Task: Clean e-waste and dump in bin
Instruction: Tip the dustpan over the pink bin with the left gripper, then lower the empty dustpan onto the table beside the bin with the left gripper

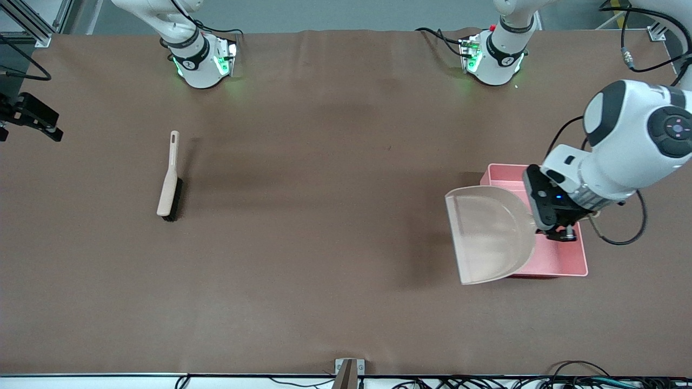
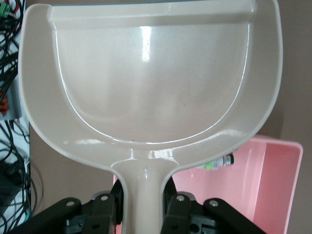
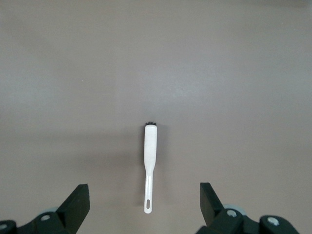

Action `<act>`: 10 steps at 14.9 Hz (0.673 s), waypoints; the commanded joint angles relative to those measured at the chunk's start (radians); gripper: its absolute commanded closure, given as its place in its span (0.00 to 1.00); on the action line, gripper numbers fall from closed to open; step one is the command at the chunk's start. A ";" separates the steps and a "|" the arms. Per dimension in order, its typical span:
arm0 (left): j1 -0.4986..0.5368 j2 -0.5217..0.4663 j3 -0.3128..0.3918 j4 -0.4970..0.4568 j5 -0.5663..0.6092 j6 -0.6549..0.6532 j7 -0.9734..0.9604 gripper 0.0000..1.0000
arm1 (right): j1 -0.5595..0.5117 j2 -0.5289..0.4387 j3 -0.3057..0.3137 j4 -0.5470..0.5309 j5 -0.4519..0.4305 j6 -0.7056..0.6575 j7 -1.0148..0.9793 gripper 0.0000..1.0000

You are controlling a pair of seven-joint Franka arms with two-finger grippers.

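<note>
front view: left arm bent in from its end of the table, wrist turned down, left gripper (image 1: 557, 229) up over the bin (image 1: 562, 259), clamped tight on the handle of the dustpan (image 1: 486, 237). dustpan lifted and tilted, smooth glossy beige plastic, rounded at the handle end, straight along its wide lip, that lip reaching out past the bin toward the right arm's end. bin pink, rectangular, open-topped, thin-rimmed, sitting on the matte brown cloth of the table (image 1: 324, 243).

left wrist view: black fingers (image 2: 105, 209) pinching the dustpan's (image 2: 146, 83) narrow neck from both sides. scoop bare and shiny, light glare on its curved floor. under its edge, inside the bin (image 2: 273, 195), one piece of e-waste (image 2: 218, 163): small, white with bright green parts, lying on the pink floor. dark block not visible.

right wrist view: right gripper (image 3: 144, 207) held high over the brush (image 3: 149, 163), released, jaws spread wide, grasping nothing. right arm waiting.

brush (image 1: 170, 178) flat on the cloth near the right arm's end, well apart from the bin: slim pale handle with a slotted hole at the tip, short black bristles along one side.
</note>
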 commanded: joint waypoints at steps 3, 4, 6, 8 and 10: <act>-0.112 0.040 0.001 -0.052 -0.015 0.087 -0.107 1.00 | 0.036 0.012 -0.028 0.025 -0.010 -0.024 0.022 0.00; -0.124 0.049 0.002 -0.079 -0.012 0.116 -0.126 1.00 | 0.037 0.012 -0.028 0.025 -0.010 -0.028 0.022 0.00; -0.135 0.080 0.002 -0.128 -0.006 0.183 -0.129 1.00 | 0.042 0.012 -0.025 0.025 -0.010 -0.036 0.039 0.00; -0.167 0.104 0.005 -0.159 0.004 0.222 -0.130 1.00 | 0.042 0.012 -0.024 0.025 -0.010 -0.036 0.042 0.00; -0.173 0.120 0.007 -0.196 0.025 0.277 -0.130 1.00 | 0.036 0.012 -0.025 0.025 -0.008 -0.036 0.040 0.00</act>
